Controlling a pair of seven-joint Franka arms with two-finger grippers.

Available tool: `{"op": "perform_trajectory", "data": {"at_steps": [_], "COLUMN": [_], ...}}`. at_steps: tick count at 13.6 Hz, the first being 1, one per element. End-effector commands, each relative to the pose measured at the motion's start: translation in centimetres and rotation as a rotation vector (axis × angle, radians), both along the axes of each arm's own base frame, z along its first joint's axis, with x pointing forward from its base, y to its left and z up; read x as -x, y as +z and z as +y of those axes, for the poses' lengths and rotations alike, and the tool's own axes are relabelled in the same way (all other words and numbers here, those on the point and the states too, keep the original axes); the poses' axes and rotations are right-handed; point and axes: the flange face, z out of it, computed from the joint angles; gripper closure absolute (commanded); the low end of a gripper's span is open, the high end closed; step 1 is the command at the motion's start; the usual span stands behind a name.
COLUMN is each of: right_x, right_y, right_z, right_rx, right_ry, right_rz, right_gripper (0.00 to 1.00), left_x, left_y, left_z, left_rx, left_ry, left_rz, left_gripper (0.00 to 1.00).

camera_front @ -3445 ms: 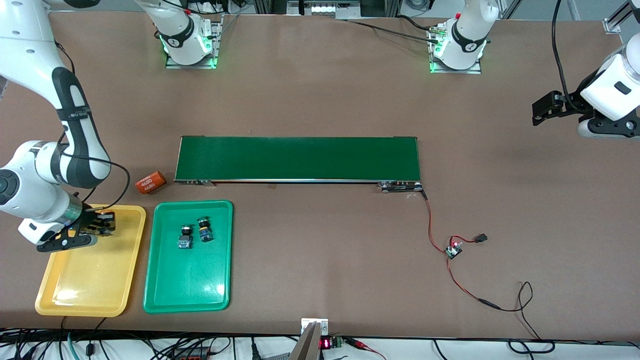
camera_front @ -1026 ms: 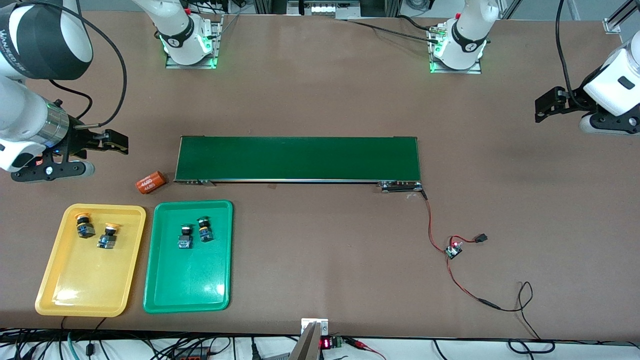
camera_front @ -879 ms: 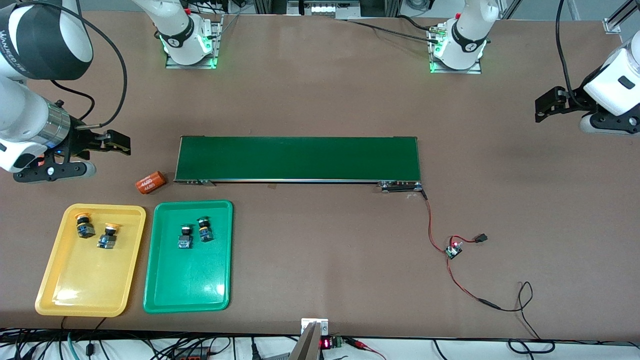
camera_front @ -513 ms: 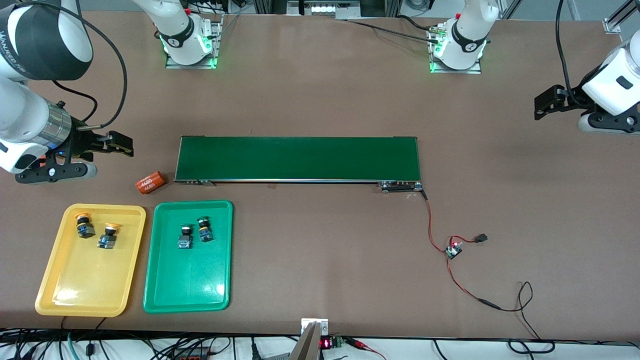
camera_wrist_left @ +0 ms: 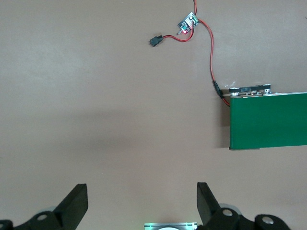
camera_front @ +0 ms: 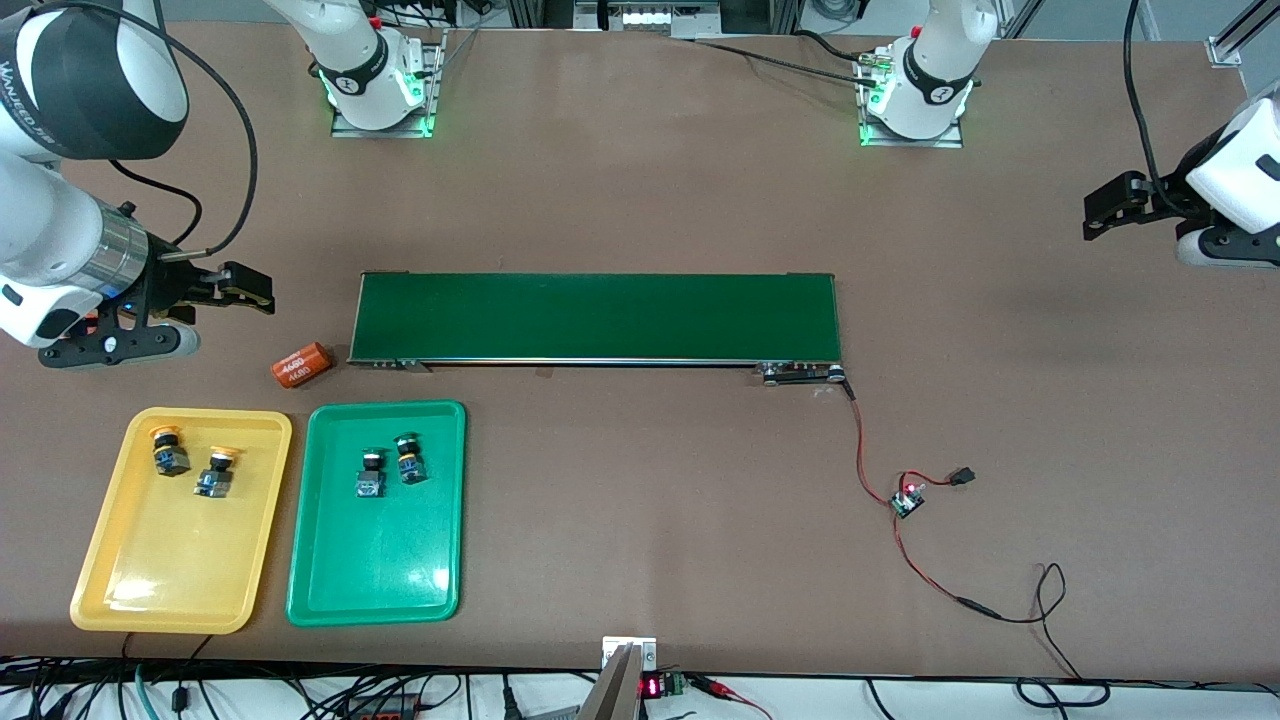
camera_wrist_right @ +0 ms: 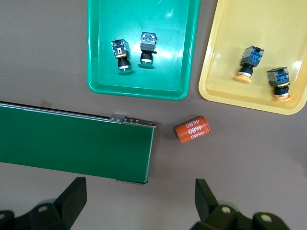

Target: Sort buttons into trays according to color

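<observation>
A: Any buttons left loose?
B: None seen. Two yellow-capped buttons [camera_front: 190, 463] lay in the yellow tray [camera_front: 150, 590], toward its end farther from the front camera. Two green-capped buttons [camera_front: 387, 467] lay in the green tray [camera_front: 380, 580], same end.

A: Pincers?
B: Right pincer [camera_front: 215, 295] hung wide and empty over bare counter [camera_front: 650, 200] near the orange cylinder [camera_front: 301, 365]. The trays lay nearer the camera than it; that arm was the closer one. Left pincer [camera_front: 1105, 210] was wide, empty, waiting over the counter's other end, well apart.

A: Belt?
B: Conveyor belt [camera_front: 595, 317] looked bare. Sorting judged done.

Bright, even light — sharp (trays [camera_front: 330, 590] glare).
</observation>
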Motion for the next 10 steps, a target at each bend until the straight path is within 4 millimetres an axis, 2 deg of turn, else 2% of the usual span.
{"op": "perform_trajectory", "data": {"at_steps": [1, 3, 7, 10], "right_x": [0.8, 1.6, 4.5, 5.0], "right_y": [1.1, 1.9, 2.5, 2.9], "right_z": [-1.1, -3.6, -3.4, -2.8], "right_rx": [-0.009, -0.007, 0.002, 0.005], "right_ry": [-0.035, -0.069, -0.072, -0.062], "right_rz": [-0.004, 0.002, 0.002, 0.005], "right_gripper": [0.00, 0.00, 0.00, 0.00], "left_x": [0.6, 0.5, 0.5, 0.6], "left_y": [0.5, 0.4, 0.4, 0.5], "left_z": [0.2, 0.1, 0.0, -0.1], "left_rx": [-0.018, -0.020, -0.020, -0.018], "left_ry": [-0.020, -0.023, -0.024, -0.025], "left_rz": [0.011, 0.014, 0.014, 0.014], "left_gripper": [0.00, 0.00, 0.00, 0.00]}}
